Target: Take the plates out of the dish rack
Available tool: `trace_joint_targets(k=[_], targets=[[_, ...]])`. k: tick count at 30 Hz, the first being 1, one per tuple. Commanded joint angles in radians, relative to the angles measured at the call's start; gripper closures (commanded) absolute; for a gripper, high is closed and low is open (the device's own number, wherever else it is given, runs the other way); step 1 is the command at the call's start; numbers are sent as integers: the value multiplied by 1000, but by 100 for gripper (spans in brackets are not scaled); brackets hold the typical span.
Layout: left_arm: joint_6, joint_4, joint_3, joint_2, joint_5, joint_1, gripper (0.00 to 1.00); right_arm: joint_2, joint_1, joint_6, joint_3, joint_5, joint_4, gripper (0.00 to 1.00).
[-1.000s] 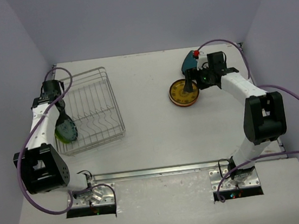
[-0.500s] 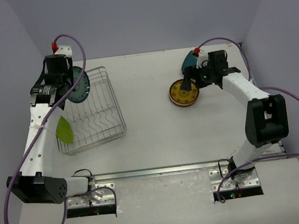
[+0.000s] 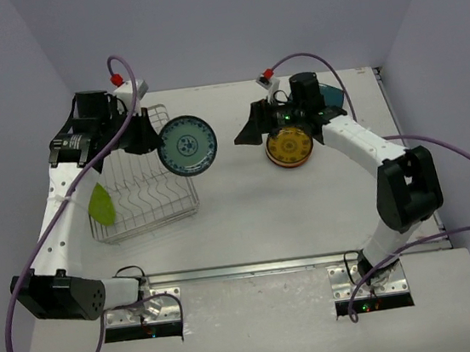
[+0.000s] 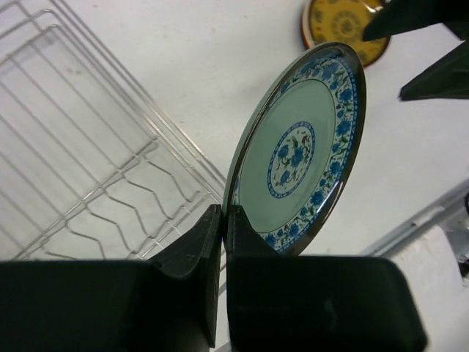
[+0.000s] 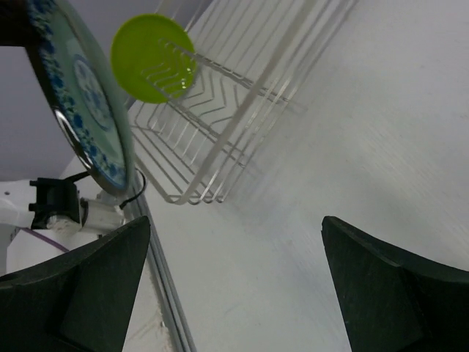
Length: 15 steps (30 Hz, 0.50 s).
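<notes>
Left end effector (image 4: 224,216) pinched shut on the left rim of the blue-flowered plate (image 4: 300,147). Plate held on edge at the upper right side of the dish rack (image 3: 159,189). Rack sits on the counter (image 3: 249,217), left of frame. Green plate (image 3: 101,205) stands in its lower-left part. Right end effector (image 5: 233,242) spread wide, empty, beside the yellow plate (image 3: 289,146), centre-right.

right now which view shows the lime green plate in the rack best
Right wrist: the lime green plate shows its round face, standing in the dish rack. Top external shows it only as a narrow tilted sliver; the left wrist view misses it.
</notes>
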Motion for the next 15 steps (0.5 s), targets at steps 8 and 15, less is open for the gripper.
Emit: trace_joint_targets(k=[8,15], targets=[[-33,25,17,42,184,-55,100,147,167,102,263,6,29,18],[-61,31,12,29,84,-50,71,138,164,43,280,151,-49,100]])
